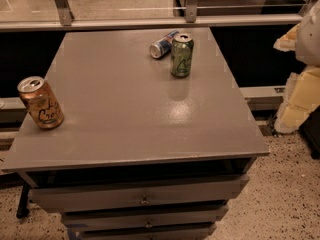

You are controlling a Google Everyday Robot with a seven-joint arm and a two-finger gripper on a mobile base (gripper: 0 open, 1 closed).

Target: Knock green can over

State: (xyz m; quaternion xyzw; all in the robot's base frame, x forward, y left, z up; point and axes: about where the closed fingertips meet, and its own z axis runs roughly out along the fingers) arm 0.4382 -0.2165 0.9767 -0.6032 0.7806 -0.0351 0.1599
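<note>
The green can (181,55) stands upright at the far middle of the grey table top (130,114). It has a mottled light-green pattern and a silver top. A blue-and-silver can (163,44) lies on its side just behind and to the left of it, close to it or touching. An orange-gold can (40,103) stands upright near the table's left edge. My gripper is partly in view. Its white rounded body and pale yellow fingers show at the right edge, well to the right of the green can.
The table has drawers (145,199) below its front edge. A glass partition with a metal rail (150,23) runs behind the table. The pale yellow fingers of my open gripper hang to the right. Speckled floor (285,199) lies at the front right.
</note>
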